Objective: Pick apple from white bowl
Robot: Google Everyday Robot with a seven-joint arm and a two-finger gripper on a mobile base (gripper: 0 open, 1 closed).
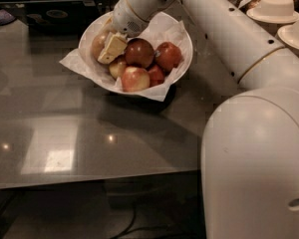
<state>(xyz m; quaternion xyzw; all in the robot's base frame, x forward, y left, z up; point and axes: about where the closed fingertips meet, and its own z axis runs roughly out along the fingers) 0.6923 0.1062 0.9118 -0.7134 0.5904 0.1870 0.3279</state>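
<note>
The robot's white, jointed arm [224, 31] reaches from the lower right up and across to the wide, shallow white bowl [85, 36], which sits on the glossy grey table [89, 133] toward its far side. The bowl is lined with crumpled white paper [170, 28] that spills over the rim at the left and at the front.

The two-finger gripper [111, 48] is down inside the bowl, in its left half, with the rounded wrist just above it. Its cream-coloured tip lies against the right side of the large, dull brownish-red apple with a yellow-tan cast [99, 44]. That apple rests at the left edge of the pile, close to the bowl's left wall, and is partly covered by the gripper. Whether the gripper is open, closed or clamped on this apple cannot be told from this view.

Just right of the gripper sits a shiny deep-red apple [139, 52], and beside it, further right, a second glossy red apple [168, 56]. At the front of the pile lies a small pink-yellow apple [135, 78], touching a small dark red one [156, 75] on its right.

Off to the upper right, well apart from the bowl, stand stacked white paper bowls [274, 6]. The robot's large white rounded body [256, 168] fills the lower right corner
</note>
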